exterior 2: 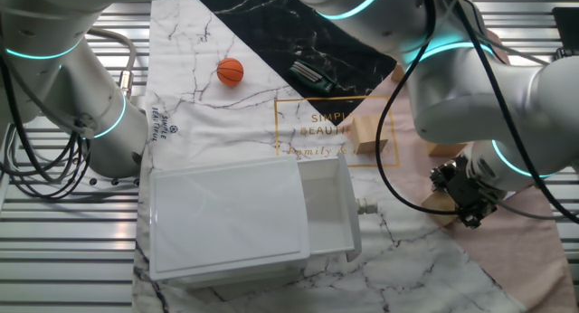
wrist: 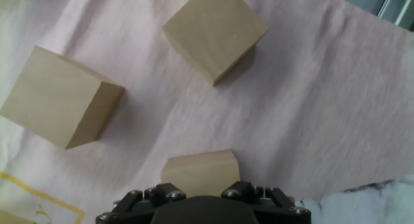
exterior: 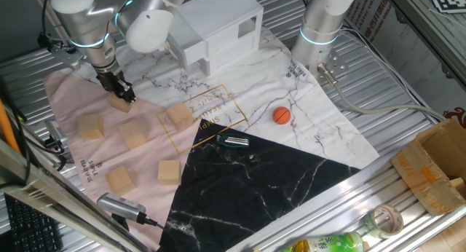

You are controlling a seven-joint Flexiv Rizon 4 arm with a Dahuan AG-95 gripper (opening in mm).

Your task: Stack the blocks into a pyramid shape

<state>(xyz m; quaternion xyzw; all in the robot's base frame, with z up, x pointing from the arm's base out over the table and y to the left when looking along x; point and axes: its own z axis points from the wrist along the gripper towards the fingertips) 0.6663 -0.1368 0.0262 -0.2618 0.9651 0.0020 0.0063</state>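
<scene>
The arm (exterior: 80, 12) reached down over the pink part of the cloth (exterior: 69, 88), which covered the table (exterior: 408, 77); behind it stood the white drawer unit (exterior: 218, 26); the gripper (exterior: 122, 94) was clenched on one block (exterior: 119, 103), which seemed to rest on the pink cloth at its back edge; the hand view showed that block (wrist: 199, 172) between the jaws; five other blocks lay apart nearby, none stacked, among them one (exterior: 92, 127) just beside and one (exterior: 179, 113) on the gold lettering; the orange ball (exterior: 282, 115) sat well apart on the white marble.
</scene>
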